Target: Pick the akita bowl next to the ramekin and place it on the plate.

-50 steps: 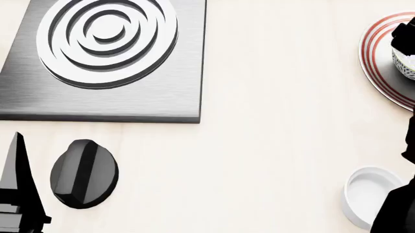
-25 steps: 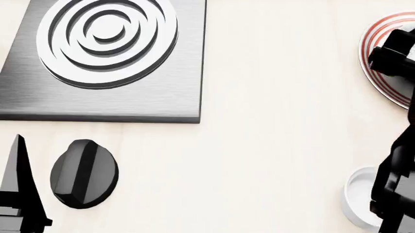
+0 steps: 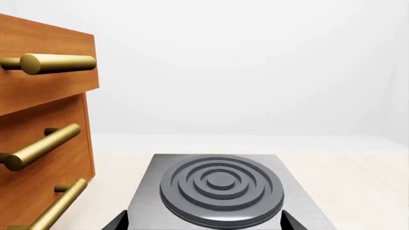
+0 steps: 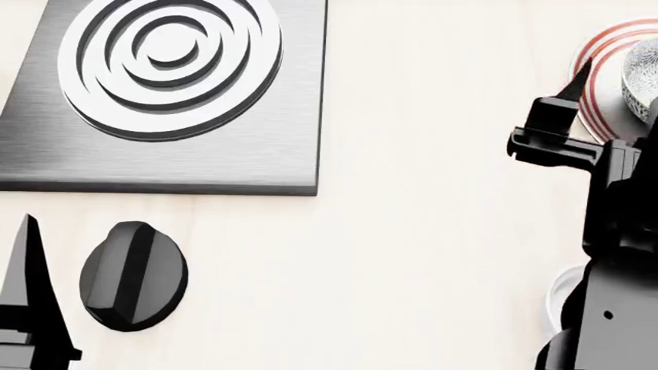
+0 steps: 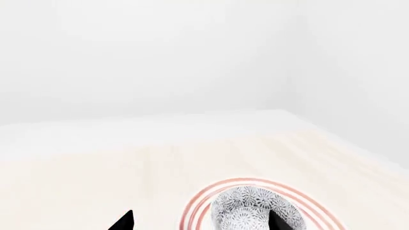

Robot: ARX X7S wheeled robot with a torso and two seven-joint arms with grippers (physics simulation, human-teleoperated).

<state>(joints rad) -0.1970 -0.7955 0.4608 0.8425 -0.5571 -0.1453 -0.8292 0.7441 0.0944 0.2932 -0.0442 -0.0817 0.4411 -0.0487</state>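
Brown wood drawers [image 3: 38, 120] with gold handles stood by the counter's left edge in the left wrist view. A grey burner [image 3: 221, 184] lay straight ahead. The left gripper [image 3: 203, 224] showed only its two black tips. They were wide apart, with nothing between them. No bowl was in this view.

In the right wrist view, the akita bowl [image 5: 246, 208] sat upright on the plate [image 5: 195, 203], inside the red rings, toward the counter's right edge. The right gripper [image 5: 199, 221] was spread open and held nothing. One tip was off to the side of the plate. The other tip showed in front of the bowl, and I could not tell if it touched. The bowl lay just ahead of this gripper. It was round, so it had no long side.

In the head view, the right arm was the near one, and the left arm was well apart, by the black knob [image 4: 134, 275]. The ramekin [image 4: 560, 291] peeked out from behind the right arm.

A second before, the gripper was down over the bowl and hid most of it. Now it had pulled back toward the robot, and the bowl stood free on the plate. The arm now covered more of the ramekin. The job looked done, I think. The arm should only back away without bumping the bowl.
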